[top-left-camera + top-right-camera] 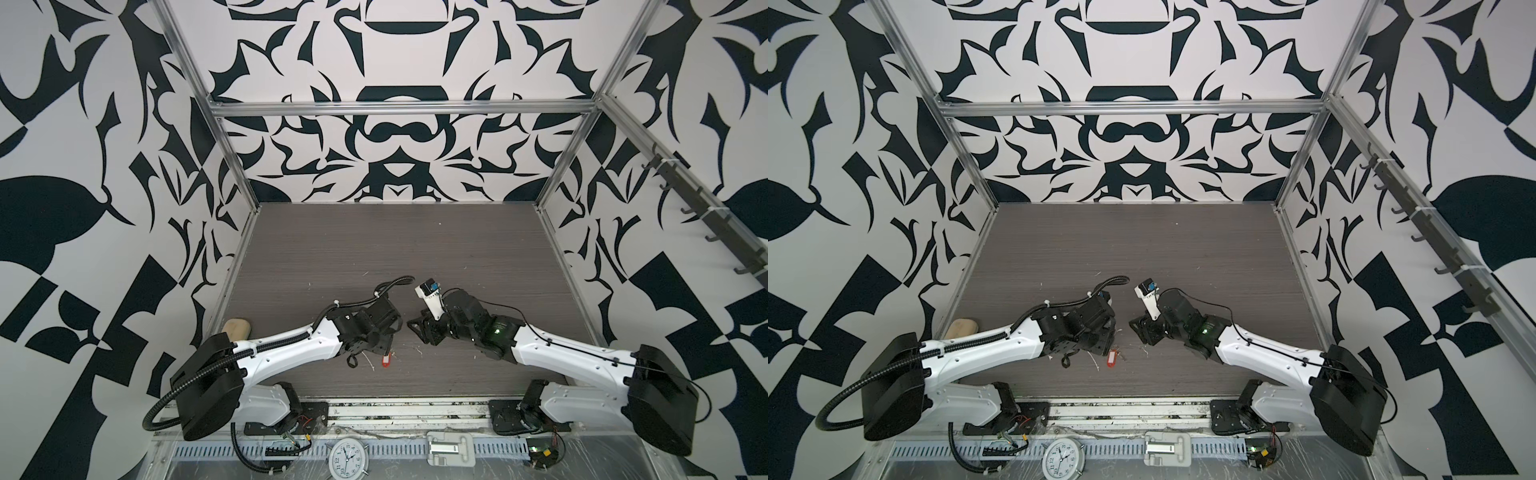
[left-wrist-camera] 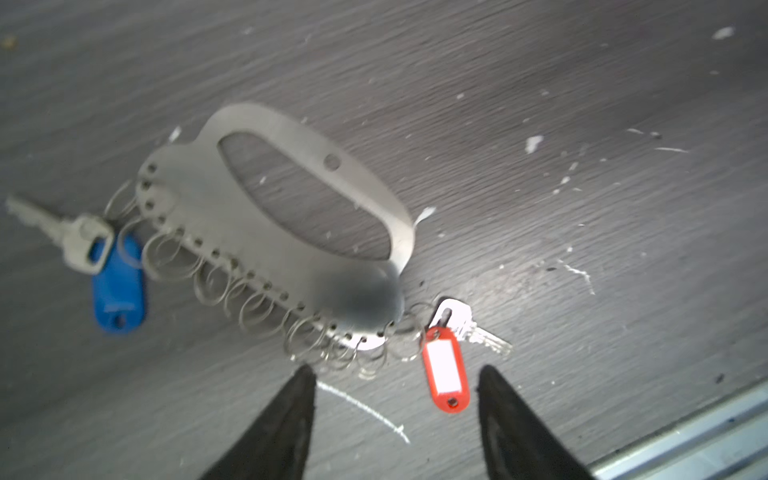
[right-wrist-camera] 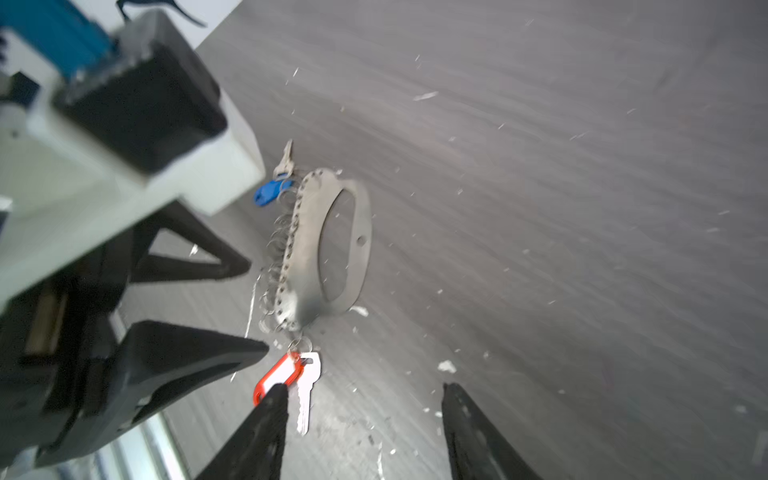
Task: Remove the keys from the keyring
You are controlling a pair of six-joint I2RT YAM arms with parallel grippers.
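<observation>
Keyring (image 2: 257, 257) lies flat on the table (image 2: 540, 124) with both keys (image 2: 469, 328) hooked on. The red tag (image 2: 444, 370) sits just beyond the left gripper (image 2: 395, 374), its jaws parted and empty. The right gripper (image 3: 365, 388) is likewise spread beside it, and the blue tag (image 2: 118, 286) is at the plate's far end.

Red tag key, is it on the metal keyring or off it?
On, it seems: the red tag and its key sit linked to small rings at the keyring end.

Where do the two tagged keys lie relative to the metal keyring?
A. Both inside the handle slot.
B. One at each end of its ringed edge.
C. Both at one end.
B: the blue tag sits at one end of the keyring's ringed edge, the red tag at the opposite end.
</observation>
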